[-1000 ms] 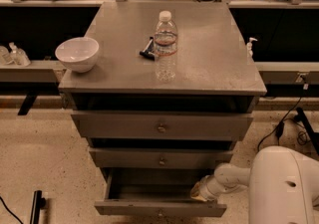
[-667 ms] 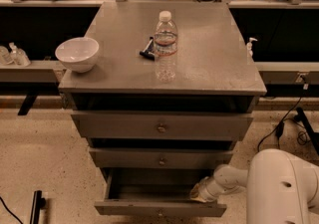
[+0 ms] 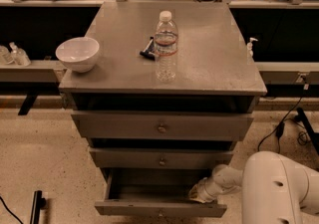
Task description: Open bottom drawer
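The bottom drawer [image 3: 149, 209] juts toward the camera, its front lying left-right. The gripper [image 3: 202, 194] is at its right end; its grip is unclear.

A speckled beige floor [image 3: 40, 158] is spreading around the grey cabinet [image 3: 209, 68]; a long shelf [image 3: 284, 71] is running behind it, black cables [image 3: 279, 128] are trailing at right, and the gripper [image 3: 199, 194] is sitting low at the cabinet's right front
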Available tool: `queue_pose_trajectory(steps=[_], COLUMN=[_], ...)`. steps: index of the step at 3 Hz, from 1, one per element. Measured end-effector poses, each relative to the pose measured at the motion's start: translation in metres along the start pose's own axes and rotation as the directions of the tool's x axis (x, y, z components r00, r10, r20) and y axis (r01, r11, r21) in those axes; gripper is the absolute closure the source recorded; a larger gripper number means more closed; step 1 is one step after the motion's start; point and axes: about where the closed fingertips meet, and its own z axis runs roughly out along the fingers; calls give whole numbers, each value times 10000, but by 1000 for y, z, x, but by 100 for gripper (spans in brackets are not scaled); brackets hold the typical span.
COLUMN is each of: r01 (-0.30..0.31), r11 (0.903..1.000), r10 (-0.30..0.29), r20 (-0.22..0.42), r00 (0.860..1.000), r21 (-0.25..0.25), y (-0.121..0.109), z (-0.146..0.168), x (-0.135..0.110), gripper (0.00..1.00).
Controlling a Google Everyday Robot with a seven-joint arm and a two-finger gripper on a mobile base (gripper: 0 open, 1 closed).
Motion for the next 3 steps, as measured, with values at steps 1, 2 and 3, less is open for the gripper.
queue_pose_trajectory(steps=[1,2,3], r01=[394,828,1146], r11=[9983,9915,9850], r10=[-389,-790,-1067], r20=[125,409,665], r00=[9992,9960,9921], r21=[-425,-1004,-1288], y=[11,28,38], z=[-1,-8,-16], x=[-4,-12,-18], gripper=[100,100,100])
